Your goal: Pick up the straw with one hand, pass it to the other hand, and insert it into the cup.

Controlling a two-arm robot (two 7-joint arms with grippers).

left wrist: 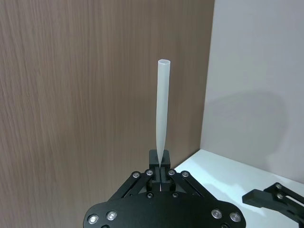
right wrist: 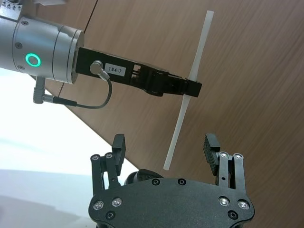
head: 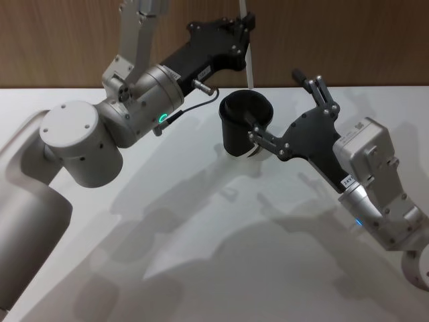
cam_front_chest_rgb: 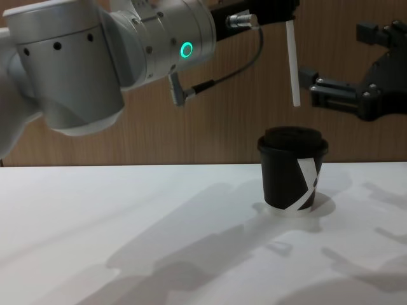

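Observation:
The thin white straw [cam_front_chest_rgb: 293, 63] hangs nearly upright in the air, its lower end a short way above the cup [cam_front_chest_rgb: 292, 168] and not touching it. My left gripper [cam_front_chest_rgb: 286, 9], on the silver arm with the green ring, is shut on the straw near its middle. The black cup [head: 244, 121], with a white stripe, stands on the white table. My right gripper [head: 285, 107] is open just right of the cup, at the height of its top. In the right wrist view the straw's [right wrist: 187, 95] lower end hangs between the spread fingers [right wrist: 118, 145], apart from both.
The white table [cam_front_chest_rgb: 127, 216] spreads out in front of and to the left of the cup. A wooden wall [head: 335, 33] stands close behind it. My left arm's silver elbow [head: 80, 144] hangs over the table's left side.

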